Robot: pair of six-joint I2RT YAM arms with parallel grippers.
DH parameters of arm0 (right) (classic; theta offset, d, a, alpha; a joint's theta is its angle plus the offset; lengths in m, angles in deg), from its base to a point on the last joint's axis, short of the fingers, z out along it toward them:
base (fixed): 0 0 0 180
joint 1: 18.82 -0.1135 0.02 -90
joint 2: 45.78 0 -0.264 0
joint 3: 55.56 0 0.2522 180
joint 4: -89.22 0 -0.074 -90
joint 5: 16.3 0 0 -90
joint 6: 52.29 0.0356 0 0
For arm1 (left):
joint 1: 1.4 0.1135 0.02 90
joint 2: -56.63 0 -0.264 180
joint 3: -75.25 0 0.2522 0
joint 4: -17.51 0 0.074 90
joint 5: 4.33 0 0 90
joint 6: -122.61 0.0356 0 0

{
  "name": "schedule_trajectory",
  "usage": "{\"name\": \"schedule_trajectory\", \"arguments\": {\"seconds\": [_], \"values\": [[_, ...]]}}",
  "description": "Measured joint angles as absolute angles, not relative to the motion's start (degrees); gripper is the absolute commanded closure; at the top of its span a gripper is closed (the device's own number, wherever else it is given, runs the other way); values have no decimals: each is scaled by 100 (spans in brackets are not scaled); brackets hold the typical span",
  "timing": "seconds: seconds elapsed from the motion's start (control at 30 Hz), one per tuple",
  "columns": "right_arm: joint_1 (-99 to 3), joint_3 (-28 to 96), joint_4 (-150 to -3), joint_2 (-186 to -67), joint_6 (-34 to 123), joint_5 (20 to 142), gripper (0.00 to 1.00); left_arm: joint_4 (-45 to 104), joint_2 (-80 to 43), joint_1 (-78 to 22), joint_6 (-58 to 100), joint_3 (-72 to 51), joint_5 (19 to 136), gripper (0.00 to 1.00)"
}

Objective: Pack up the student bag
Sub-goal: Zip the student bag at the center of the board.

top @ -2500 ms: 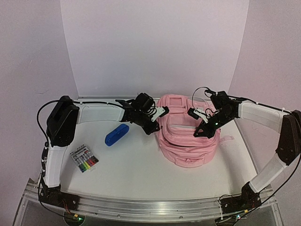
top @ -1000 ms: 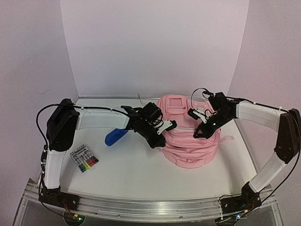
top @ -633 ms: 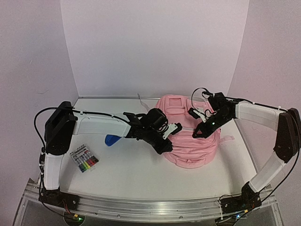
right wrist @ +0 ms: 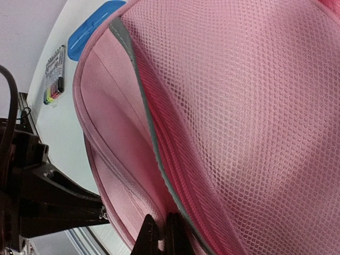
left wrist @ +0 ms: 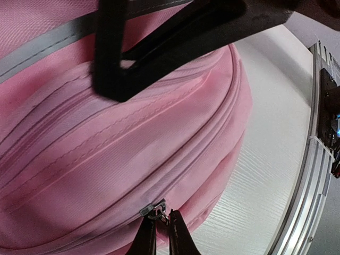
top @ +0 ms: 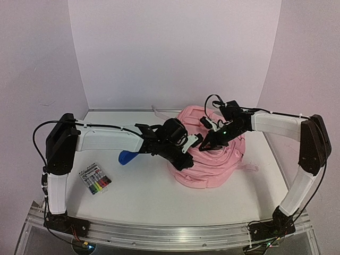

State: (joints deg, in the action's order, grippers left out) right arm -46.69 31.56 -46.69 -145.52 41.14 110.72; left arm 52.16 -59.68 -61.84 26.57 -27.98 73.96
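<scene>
Between the two grippers, on the table (top: 149,196), we enter one item: the student bag (top: 212,167), a large pink backpack lying slumped with its zip lines uppermost. Handling: soft, limp cloth with no frame showing. We judge it light while unfilled, not fragile, and apt to sag, fold and slide on the smooth table if drawn from one side only. The mesh panel (right wrist: 255,106) looks stretchy and poor to pinch. Holds, by our reckoning: the zip pull (left wrist: 155,209) for opening, and a seam or the grey trim (right wrist: 143,111) for steadying; the broad panels give little to take. Left gripper (left wrist: 159,234): narrowed to a pinch, its tips on the zip pull at the bag's lower seam, the bag's bulk rising above and ahead of it. Right gripper (right wrist: 159,234): closed tight on a thin fold of the bag beside the grey trim, with mesh spreading ahead. The two meet closely over the bag's upper face. Loose stock: blue case (top: 126,157) and marker pack (top: 95,178), to the left of the left gripper, apart from the bag.
</scene>
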Motion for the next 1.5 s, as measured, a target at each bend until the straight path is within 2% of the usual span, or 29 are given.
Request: {"name": "schedule_trajectory", "arguments": {"seconds": [0.3,0.6,0.73,1.03,1.2,1.5], "values": [[-4566,3531,-5150,-15027,5150,11561,100,5369,-6400,-6296,2881,-3468,7666,100],[-4298,3545,-5371,-15165,5209,11730,100,5962,-6939,-6321,3137,-4381,8176,98],[-4296,3538,-5407,-15160,5188,11737,100,5583,-6846,-6397,3122,-4090,8405,98],[-4376,3245,-5649,-15008,5084,12087,100,3848,-6011,-6630,2507,-2258,8715,96],[-4306,3242,-5681,-15008,5092,12260,100,3953,-5978,-6663,2639,-2377,8742,96],[-4270,3412,-5764,-15303,5679,12336,100,4545,-6750,-6890,3545,-3541,8994,95]]}}
